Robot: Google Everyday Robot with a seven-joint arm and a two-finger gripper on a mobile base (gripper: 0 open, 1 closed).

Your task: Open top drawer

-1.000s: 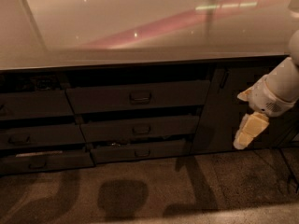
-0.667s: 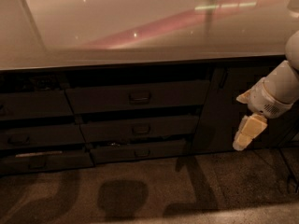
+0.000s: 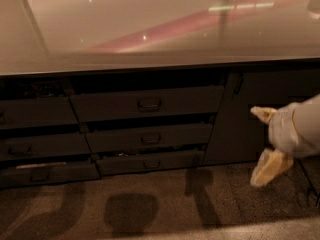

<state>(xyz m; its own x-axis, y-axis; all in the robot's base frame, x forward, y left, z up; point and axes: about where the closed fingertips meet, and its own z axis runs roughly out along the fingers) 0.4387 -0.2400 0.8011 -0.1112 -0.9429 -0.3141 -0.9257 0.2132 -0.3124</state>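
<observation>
Move your gripper, fingers spread open, left from the cabinet door and square to the top drawer handle.

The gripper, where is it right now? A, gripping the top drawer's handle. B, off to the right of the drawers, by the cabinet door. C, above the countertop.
B: the gripper hangs open before the cabinet door, well right of the top drawer and its handle.

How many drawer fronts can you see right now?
6. Centre: top drawer, middle drawer, bottom drawer. Left, cut by the frame: upper-left drawer, mid-left drawer, lower-left drawer. More may lie beyond. The end effector hovers at right, open, touching none.
</observation>
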